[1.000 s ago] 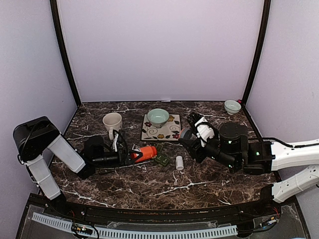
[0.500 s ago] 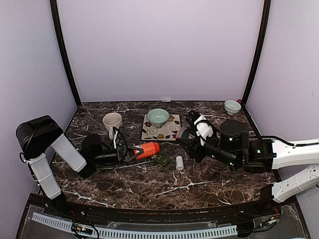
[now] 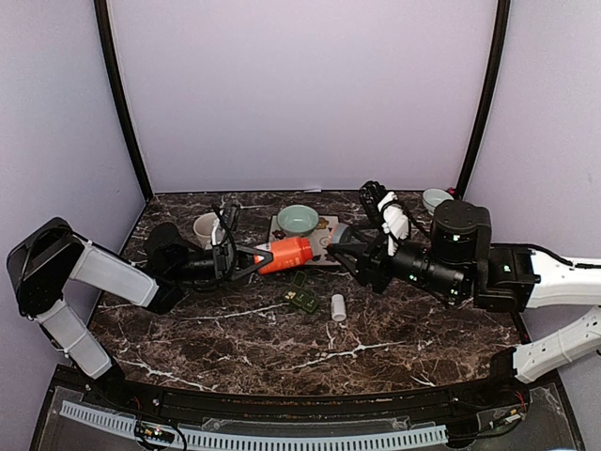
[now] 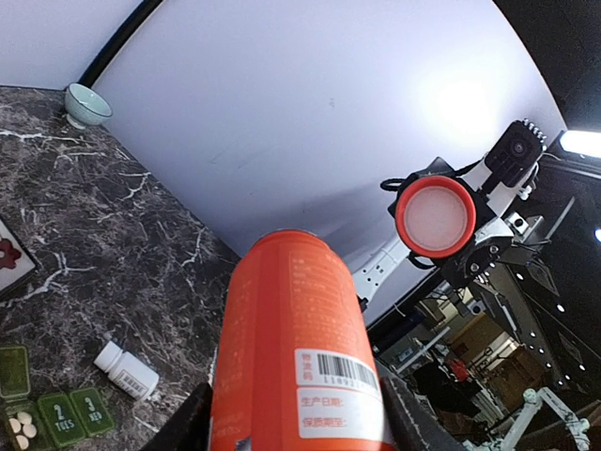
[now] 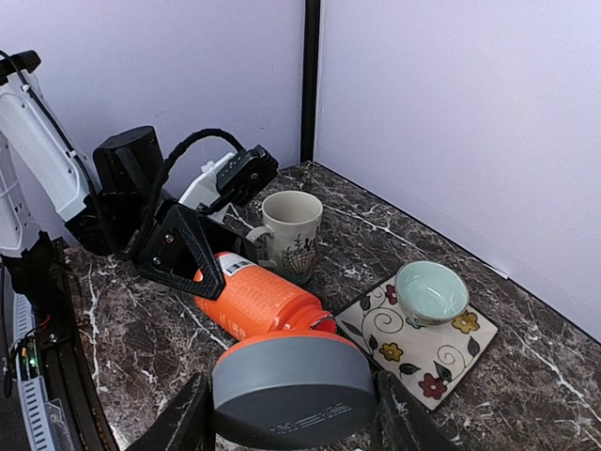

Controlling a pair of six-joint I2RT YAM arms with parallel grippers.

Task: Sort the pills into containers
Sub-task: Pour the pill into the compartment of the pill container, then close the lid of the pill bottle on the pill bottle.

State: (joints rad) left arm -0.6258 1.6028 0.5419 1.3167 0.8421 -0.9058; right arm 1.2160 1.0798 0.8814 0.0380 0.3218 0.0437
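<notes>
My left gripper (image 3: 255,256) is shut on a big orange bottle (image 3: 285,253), held on its side above the table, neck toward the right arm. In the left wrist view the bottle (image 4: 299,338) fills the space between the fingers (image 4: 191,425). My right gripper (image 3: 344,250) is shut on the bottle's grey and orange cap (image 3: 336,241), just off the neck. The cap (image 5: 293,383) hides the neck in the right wrist view. The containers, a dark green pill box (image 3: 300,299), lie on the table below. White pills (image 4: 16,432) sit in one open compartment.
A small white bottle (image 3: 338,306) lies right of the pill box. Behind are a cream mug (image 3: 208,228), a floral plate (image 3: 322,246) bearing a pale green bowl (image 3: 298,219), and a small bowl (image 3: 437,199) at the back right corner.
The left gripper has lifted the orange bottle off the table, up and toward the back right. The right gripper has risen with the cap and stays near the bottle's neck.
</notes>
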